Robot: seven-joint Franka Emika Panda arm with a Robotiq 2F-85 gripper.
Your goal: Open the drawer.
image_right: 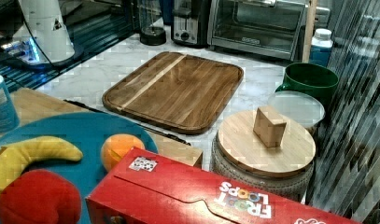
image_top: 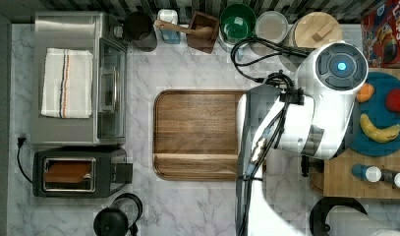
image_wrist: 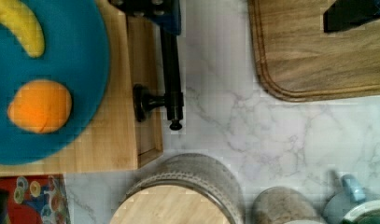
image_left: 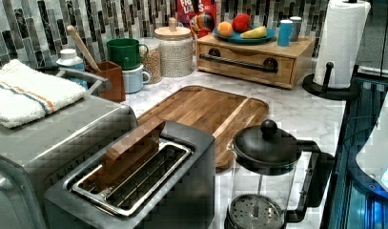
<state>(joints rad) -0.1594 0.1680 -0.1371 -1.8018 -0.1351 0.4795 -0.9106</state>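
Observation:
The drawer point(image_left: 249, 61) is a light bamboo box at the back of the left view, and its front looks flush and shut there. Its long black bar handle point(image_left: 239, 62) runs across the front and also shows as the handle point(image_wrist: 171, 70) in the wrist view. My gripper point(image_wrist: 250, 11) hovers above the counter just in front of the drawer and is open wide. One finger point(image_wrist: 152, 9) sits over the handle's far stretch, the other finger point(image_wrist: 353, 14) over the cutting board. In the top view my white arm point(image_top: 330, 98) covers the drawer front, leaving one handle post point(image_top: 305, 168) showing.
A walnut cutting board point(image_top: 200, 133) lies mid-counter. A teal plate point(image_left: 241, 37) of fruit and two shakers sit on the drawer box. A wooden-lidded jar point(image_right: 264, 147), mugs, a cereal box point(image_right: 201, 196), a paper towel roll point(image_left: 342, 43), a French press point(image_left: 263, 176), a toaster and a toaster oven ring the counter.

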